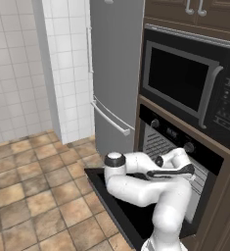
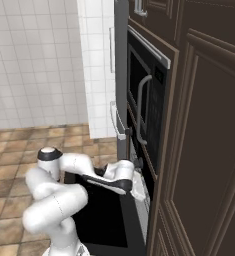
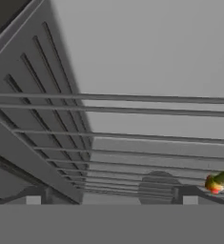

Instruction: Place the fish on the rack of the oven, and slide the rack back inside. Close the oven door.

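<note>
Oven (image 1: 177, 147) interior ahead; fish (image 3: 221, 180) on rack (image 3: 132, 138), right of wide-open jaws.

Flat, even rendered light fills both base views, with no glare. The oven (image 1: 177, 162) cavity reads dim grey in the hand view, where a soft round shadow falls on the rack (image 3: 132, 143). All pictures are slightly blurred; edges stay undistorted.

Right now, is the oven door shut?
No, the oven door hangs open, lying flat under the robot's arm in front of the oven.
</note>
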Available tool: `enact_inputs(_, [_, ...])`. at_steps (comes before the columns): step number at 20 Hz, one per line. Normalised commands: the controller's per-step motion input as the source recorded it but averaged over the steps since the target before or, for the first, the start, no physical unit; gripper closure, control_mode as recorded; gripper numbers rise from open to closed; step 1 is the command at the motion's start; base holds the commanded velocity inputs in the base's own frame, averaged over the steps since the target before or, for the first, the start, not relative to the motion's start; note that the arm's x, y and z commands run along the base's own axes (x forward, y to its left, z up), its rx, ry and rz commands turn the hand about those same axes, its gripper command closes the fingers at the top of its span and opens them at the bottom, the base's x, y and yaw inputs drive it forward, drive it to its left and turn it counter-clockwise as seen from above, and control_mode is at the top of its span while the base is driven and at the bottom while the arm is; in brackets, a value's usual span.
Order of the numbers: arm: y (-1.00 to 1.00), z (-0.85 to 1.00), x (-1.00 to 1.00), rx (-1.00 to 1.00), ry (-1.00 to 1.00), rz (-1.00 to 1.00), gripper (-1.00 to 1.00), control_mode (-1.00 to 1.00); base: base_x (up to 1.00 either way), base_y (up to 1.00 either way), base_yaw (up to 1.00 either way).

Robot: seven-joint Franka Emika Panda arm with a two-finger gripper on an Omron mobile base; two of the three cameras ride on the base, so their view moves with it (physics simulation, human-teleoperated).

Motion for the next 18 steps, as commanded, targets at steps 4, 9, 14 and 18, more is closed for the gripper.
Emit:
enact_inputs(4, [0.19, 1.0, -1.0, -0.05, -0.34, 0.09, -1.0, -1.0, 0.0, 0.0, 0.0])
enact_inputs(9, [0.64, 0.51, -0.99, -0.07, -0.31, 0.07, -1.0, -1.0, 0.0, 0.0, 0.0])
enact_inputs(14, [0.53, 0.24, -0.7, 0.0, -0.26, -0.01, -1.0, -1.0, 0.0, 0.0, 0.0])
enact_inputs(18, [0.54, 0.74, -0.16, 0.09, -0.29, -0.09, -1.0, -1.0, 0.0, 0.0, 0.0])
